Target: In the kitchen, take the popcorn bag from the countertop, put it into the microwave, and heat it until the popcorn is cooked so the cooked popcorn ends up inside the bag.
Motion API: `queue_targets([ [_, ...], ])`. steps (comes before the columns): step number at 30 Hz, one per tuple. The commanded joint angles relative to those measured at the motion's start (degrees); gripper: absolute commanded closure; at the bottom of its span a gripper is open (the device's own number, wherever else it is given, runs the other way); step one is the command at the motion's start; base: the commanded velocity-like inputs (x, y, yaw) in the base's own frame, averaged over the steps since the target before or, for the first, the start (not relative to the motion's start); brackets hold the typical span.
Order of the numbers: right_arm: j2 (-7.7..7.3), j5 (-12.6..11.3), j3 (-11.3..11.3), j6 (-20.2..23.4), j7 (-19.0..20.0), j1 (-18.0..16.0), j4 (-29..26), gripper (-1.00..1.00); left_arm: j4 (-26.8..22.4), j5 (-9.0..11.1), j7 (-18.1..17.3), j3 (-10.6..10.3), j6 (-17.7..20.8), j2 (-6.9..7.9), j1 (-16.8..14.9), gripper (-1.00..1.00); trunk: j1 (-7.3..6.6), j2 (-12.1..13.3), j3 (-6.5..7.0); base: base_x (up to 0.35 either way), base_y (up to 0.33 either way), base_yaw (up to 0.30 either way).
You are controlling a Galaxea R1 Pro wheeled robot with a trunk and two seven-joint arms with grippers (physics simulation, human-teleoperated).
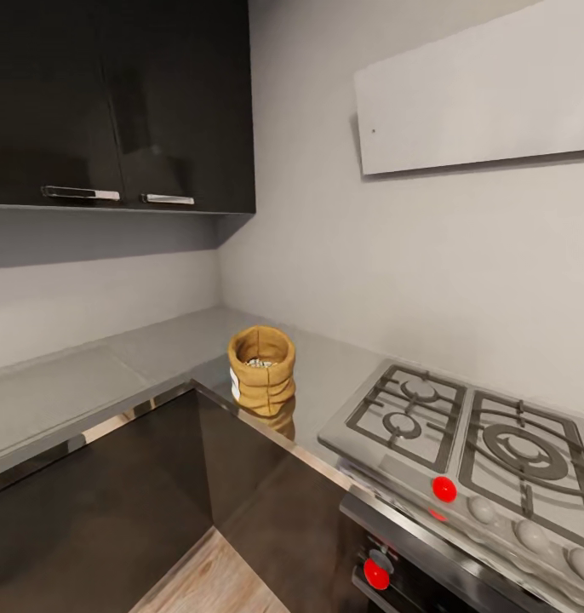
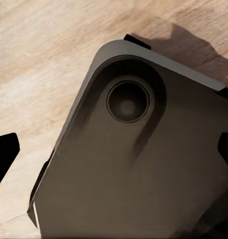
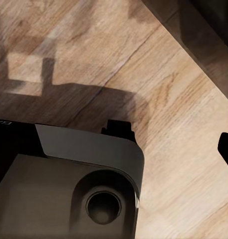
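Observation:
The popcorn bag (image 1: 261,369), a tan burlap sack with a rolled rim and a white label, stands upright on the light grey countertop (image 1: 147,358) near its inner corner. Pale popcorn (image 1: 260,363) kernels lie inside the bag's mouth. The microwave is out of view. My left gripper (image 2: 114,154) hangs open over the robot's grey base, one dark fingertip (image 2: 4,159) at each side of the left wrist view. My right gripper (image 3: 114,149) is open too, with one fingertip (image 3: 226,149) over the wooden floor. Both grippers are empty and far from the bag.
A steel gas hob (image 1: 471,443) with red knobs (image 1: 444,489) lies right of the bag. Dark glossy cabinets (image 1: 113,502) stand under the worktop, and dark wall cabinets (image 1: 122,102) hang above. The robot's base (image 2: 138,164) rests on wooden floor (image 3: 173,99).

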Motion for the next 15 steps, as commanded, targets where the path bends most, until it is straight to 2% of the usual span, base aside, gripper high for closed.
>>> queue_targets([
  [1, -0.04, 0.36, -0.47, -0.2, 0.1, -0.06, 0.14, -1.0, -0.1, 0.32, 0.67, -0.07, -0.11, -0.06, 0.01, -1.0, 0.0, -0.03, -0.06, 0.0, 0.0, 0.0],
  [15, -0.03, 0.36, -0.46, -0.2, 0.12, -0.06, 0.13, -1.0, -0.14, -0.05, 1.21, -0.34, -0.12, -0.38, 0.02, -1.0, -3.08, 5.58, 2.46, 0.0, 0.0, 0.0],
])
